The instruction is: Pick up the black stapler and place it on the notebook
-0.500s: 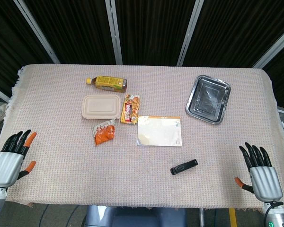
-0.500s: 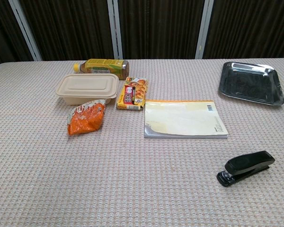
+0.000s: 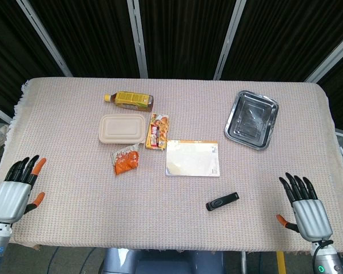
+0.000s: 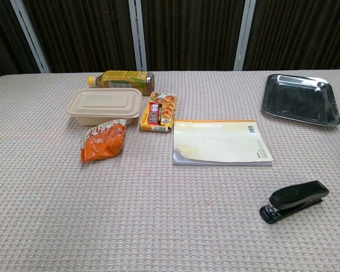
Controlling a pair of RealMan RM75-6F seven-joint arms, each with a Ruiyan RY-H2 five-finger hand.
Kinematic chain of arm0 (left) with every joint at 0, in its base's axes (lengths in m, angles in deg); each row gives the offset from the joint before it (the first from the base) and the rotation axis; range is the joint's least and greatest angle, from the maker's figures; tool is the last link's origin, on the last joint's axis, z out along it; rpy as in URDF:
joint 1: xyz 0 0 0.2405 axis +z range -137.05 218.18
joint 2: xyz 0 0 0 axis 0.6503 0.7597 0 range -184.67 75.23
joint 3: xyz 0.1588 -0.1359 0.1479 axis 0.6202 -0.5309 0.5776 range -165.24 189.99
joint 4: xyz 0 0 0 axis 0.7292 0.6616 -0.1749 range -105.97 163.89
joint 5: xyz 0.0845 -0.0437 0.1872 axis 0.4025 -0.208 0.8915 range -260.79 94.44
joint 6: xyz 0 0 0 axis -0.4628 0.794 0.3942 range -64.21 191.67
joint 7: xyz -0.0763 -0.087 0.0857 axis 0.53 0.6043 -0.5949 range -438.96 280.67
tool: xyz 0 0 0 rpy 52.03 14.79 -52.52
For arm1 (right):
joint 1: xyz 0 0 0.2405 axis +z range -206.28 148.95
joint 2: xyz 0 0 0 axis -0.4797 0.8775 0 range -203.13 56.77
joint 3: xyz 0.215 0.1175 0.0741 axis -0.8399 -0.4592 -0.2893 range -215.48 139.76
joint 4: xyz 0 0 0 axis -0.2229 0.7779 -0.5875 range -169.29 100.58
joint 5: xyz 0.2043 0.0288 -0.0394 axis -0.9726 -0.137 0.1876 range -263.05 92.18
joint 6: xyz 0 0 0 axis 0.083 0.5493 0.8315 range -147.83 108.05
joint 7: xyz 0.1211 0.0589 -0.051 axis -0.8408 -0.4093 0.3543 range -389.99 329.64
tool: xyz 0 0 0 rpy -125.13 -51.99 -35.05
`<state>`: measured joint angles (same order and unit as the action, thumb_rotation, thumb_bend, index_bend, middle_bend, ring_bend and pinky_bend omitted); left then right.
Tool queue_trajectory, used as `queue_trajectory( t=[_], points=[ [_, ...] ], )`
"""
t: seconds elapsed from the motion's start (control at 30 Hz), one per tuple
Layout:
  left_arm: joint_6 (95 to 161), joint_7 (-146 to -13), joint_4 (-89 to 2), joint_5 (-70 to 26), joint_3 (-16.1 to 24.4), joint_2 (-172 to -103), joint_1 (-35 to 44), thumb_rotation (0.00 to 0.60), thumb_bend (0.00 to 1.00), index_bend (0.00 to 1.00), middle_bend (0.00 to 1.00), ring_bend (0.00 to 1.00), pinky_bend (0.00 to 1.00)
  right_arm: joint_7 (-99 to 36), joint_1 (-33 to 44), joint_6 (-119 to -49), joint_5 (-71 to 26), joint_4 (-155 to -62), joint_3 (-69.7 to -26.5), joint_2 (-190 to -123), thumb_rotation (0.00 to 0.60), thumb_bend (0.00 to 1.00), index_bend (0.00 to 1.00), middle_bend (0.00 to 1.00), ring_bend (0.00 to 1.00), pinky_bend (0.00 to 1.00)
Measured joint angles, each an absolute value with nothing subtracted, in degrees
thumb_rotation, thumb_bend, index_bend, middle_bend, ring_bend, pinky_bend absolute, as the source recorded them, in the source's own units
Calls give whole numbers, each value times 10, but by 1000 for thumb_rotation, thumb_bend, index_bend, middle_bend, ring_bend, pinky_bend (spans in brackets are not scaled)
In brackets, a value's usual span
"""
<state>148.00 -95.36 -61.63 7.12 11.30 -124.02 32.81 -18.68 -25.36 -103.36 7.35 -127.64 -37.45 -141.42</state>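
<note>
Black stapler (image 3: 222,201) lies apart from open right hand (image 3: 306,210), nearer notebook (image 3: 192,158)

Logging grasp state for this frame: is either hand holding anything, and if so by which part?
Nothing is held. The left hand and right hand are both empty, fingers apart; the black stapler lies untouched on the table.

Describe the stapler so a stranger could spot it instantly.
Find the pale notebook at the table's centre. Just beyond its near right corner, toward the robot, lies the black stapler alone on the woven cloth. It is the only black, slim, glossy item there.
</note>
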Motion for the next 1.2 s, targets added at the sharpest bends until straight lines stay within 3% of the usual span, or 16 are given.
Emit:
queue_trajectory(
  t=[0.33,0.8,1.2],
  points=[
    [1468,-964,-610,55,107,-1249,321,600,301,0,0,0,111,-85,-214,-947,72,-1310,-366,-1443,600,214,95,77,15,76],
    [1452,-1002,-630,54,114,-1254,314,600,303,0,0,0,112,9,-154,-858,33,-1315,-375,-1504,600,249,102,106,57,91],
    [1438,-999,-627,30,105,-1255,307,600,302,0,0,0,112,48,-112,-801,-18,-1295,-391,-1540,600,318,177,181,164,184]
  ],
)
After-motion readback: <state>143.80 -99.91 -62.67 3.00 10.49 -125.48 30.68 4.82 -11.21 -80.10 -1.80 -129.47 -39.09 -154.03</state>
